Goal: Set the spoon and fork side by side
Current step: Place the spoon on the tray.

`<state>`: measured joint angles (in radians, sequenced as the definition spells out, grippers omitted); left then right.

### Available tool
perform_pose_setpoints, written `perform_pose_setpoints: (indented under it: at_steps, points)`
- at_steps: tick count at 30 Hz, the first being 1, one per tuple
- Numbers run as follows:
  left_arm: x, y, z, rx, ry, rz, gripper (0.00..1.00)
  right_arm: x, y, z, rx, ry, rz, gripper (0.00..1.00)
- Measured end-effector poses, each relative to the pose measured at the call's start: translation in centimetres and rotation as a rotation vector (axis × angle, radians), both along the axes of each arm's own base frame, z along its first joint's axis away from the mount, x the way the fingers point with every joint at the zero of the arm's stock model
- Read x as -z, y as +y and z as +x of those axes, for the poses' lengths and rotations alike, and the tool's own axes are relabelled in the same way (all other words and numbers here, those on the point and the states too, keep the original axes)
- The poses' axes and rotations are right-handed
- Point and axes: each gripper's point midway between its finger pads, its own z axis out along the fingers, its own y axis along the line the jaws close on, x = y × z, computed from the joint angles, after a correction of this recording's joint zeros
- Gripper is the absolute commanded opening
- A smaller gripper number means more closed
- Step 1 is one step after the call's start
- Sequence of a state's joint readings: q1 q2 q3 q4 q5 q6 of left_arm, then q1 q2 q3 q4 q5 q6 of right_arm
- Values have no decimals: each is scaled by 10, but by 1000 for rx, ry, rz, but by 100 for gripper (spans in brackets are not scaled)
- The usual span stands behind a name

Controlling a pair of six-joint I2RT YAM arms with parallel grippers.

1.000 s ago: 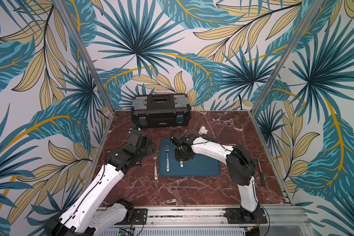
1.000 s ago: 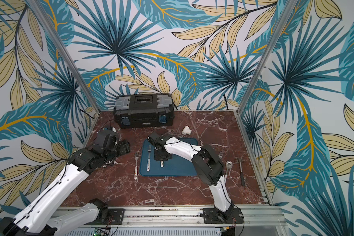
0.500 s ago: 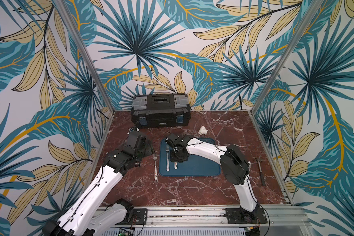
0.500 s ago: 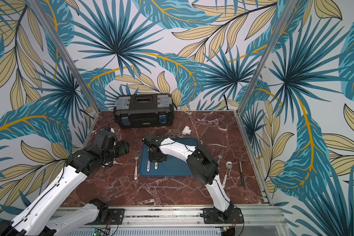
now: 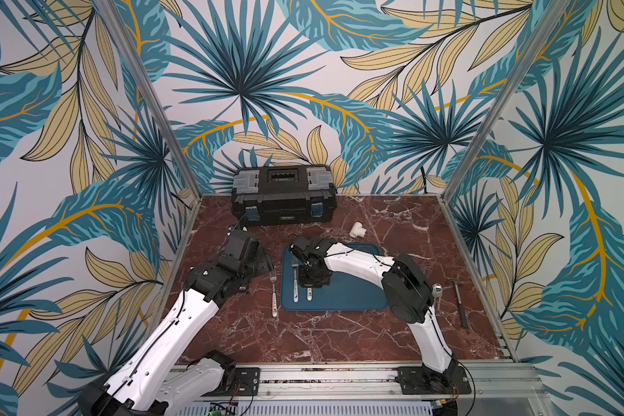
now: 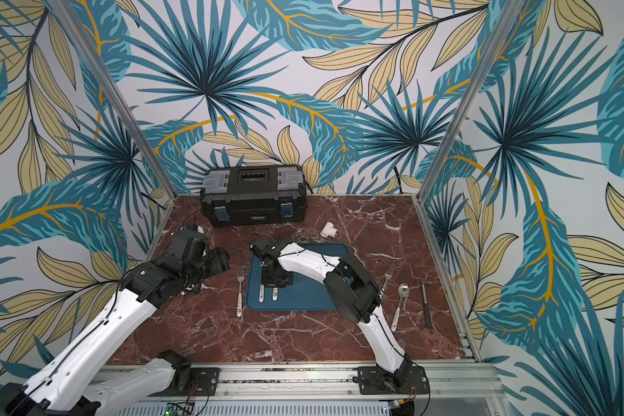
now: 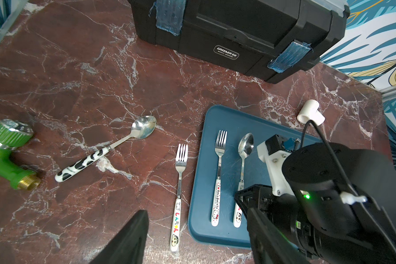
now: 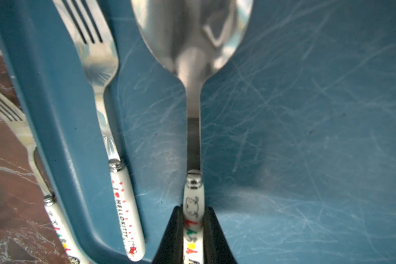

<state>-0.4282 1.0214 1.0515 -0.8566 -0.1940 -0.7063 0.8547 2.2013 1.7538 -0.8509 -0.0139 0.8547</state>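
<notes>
Placing step, prob. near done: spoon (image 8: 192, 45) is clamped at the handle by R hand (image 8: 193, 228), bowl ahead of it on tray (image 8: 306, 137), fork (image 8: 101, 68) just beside. L hand (image 5: 258, 264) is held apart, empty. Next: release needed, then clean lift.

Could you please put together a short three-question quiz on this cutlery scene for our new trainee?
1. True or false: the right gripper is shut on the spoon by its handle.
2. What lies on the blue tray beside that spoon? A. Hello Kitty fork B. cow-print spoon C. hammer
3. Fill in: the left gripper holds nothing; its jaws stand ___.
Key: 1 true; 2 A; 3 open.
</notes>
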Motion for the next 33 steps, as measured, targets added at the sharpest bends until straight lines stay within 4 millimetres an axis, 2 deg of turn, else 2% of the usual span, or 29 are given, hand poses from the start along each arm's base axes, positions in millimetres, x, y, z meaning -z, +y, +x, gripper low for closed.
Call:
perform_pose_setpoints:
  at_steps: [25,33]
  points:
    - [11,-2,0,8,28,4,74,6,6,-6,-13,35,17,7]
    - [12,-2,0,9,30,5,76,6,7,-6,-22,31,15,24]
